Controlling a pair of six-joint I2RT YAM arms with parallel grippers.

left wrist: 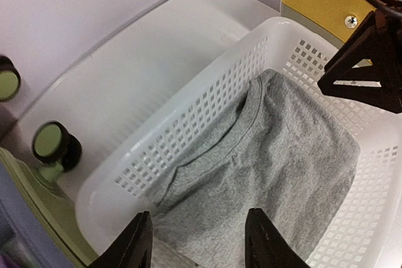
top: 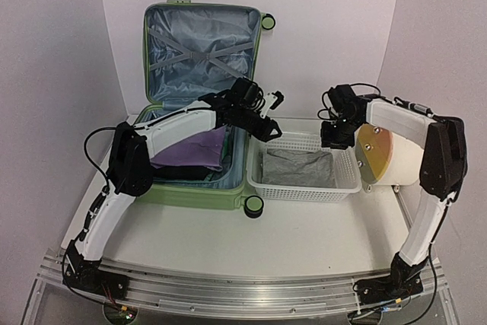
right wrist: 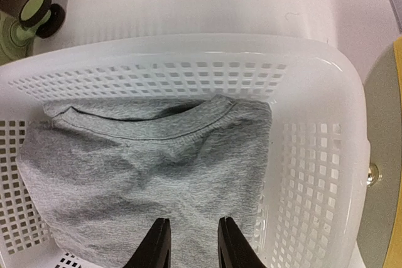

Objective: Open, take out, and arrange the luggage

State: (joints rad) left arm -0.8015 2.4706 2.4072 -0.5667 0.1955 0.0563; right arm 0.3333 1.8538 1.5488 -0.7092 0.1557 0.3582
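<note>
The luggage (top: 199, 188), a light-green hard-shell suitcase, lies open on the left with its lid (top: 199, 51) upright against the back wall. A purple garment (top: 199, 150) lies inside on something dark. To its right a white mesh basket (top: 346, 186) holds a folded grey shirt (top: 298, 167). My left gripper (top: 266, 129) hovers over the basket's left end, open, its fingers (left wrist: 135, 243) apart above the grey shirt (left wrist: 264, 155) with nothing between them. My right gripper (top: 333, 136) hangs open over the basket's right end, and its fingers (right wrist: 157, 246) stand well above the shirt (right wrist: 144, 161).
A cream cylinder with an orange and yellow face (top: 377, 154) lies right of the basket, under my right arm. Suitcase wheels (top: 254, 205) (left wrist: 56, 145) (right wrist: 38, 10) stand close to the basket's left wall (left wrist: 188, 117). White walls close in the back and both sides.
</note>
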